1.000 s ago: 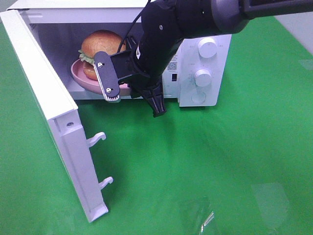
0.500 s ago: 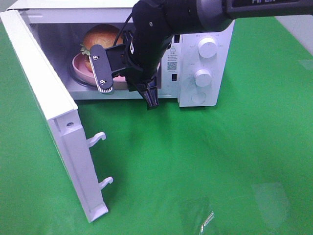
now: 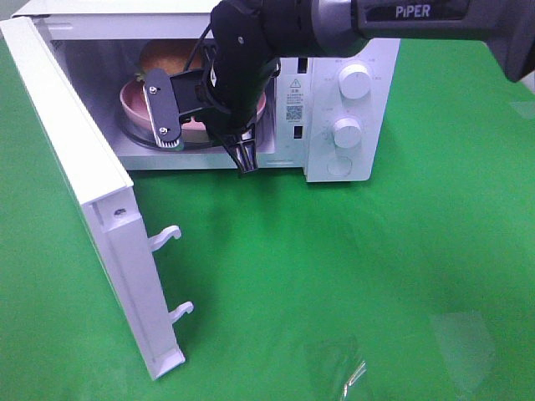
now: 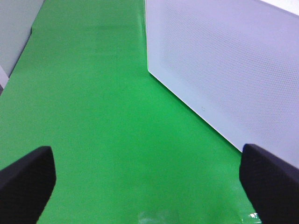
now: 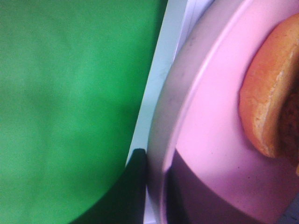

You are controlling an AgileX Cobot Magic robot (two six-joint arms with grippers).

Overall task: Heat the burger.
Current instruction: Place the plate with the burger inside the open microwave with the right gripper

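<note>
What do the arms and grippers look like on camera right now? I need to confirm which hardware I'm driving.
The right arm is glossy black with a grey link marked PIPER in white and a thin black cable beside its wrist. The right gripper has a silver-grey ridged finger with two screws and a black finger. The left gripper shows only two rounded matte black fingertips.

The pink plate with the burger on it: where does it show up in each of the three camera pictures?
Exterior high: the pink plate sits inside the open microwave, upper left, partly behind the right arm.
Left wrist: not in it; only green cloth and the microwave's door.
Right wrist: the plate fills the right half, its rim held in the jaws.
Shared landmark: the burger on the plate.
</note>
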